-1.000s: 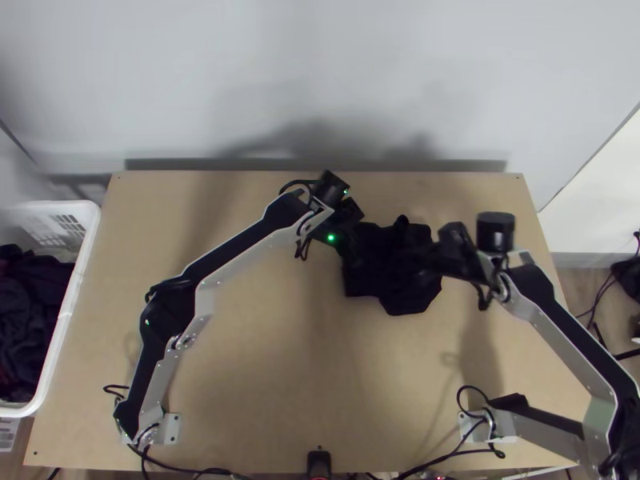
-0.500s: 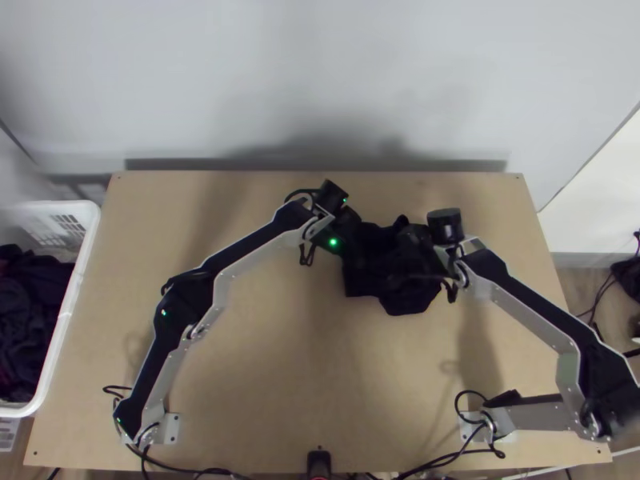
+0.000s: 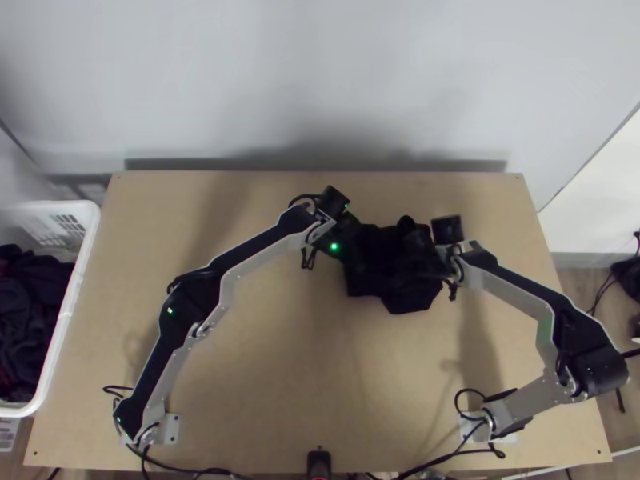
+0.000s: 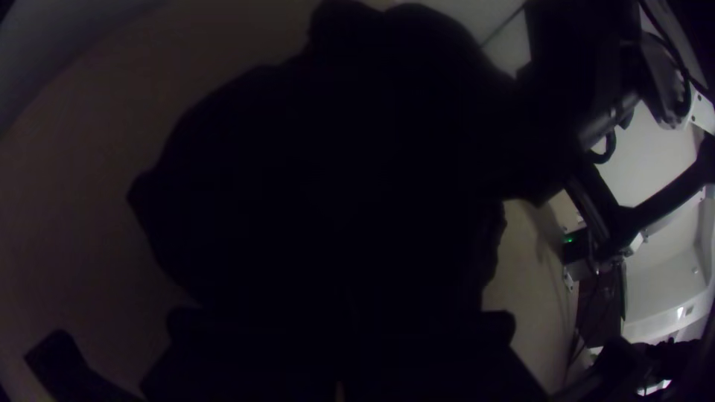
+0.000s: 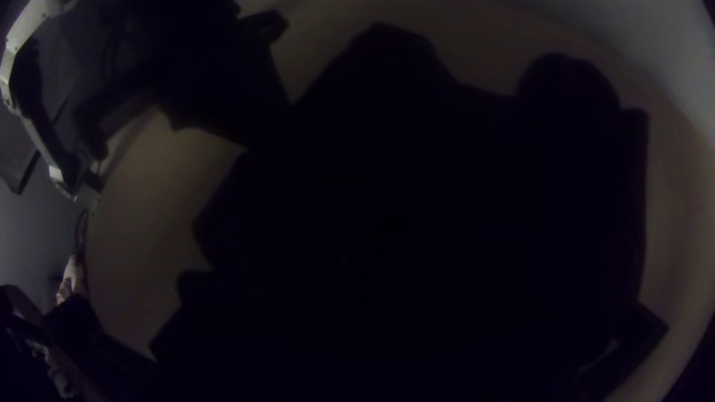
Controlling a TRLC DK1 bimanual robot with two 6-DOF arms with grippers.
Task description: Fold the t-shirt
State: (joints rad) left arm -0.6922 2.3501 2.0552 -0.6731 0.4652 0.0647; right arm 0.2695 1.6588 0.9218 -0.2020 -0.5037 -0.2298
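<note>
Left gripper (image 3: 354, 250) at the black T-shirt's (image 3: 404, 294) left side; grip unreadable. Shirt in a compact heap, right of centre, nearer the worktop's (image 3: 272, 384) far edge. Right gripper (image 3: 416, 246) over its right part, grip likewise unreadable. Probably still pre-fold: find hems, then spread.

dim, near-black wrist views; soft shadows on the pale wall
</note>
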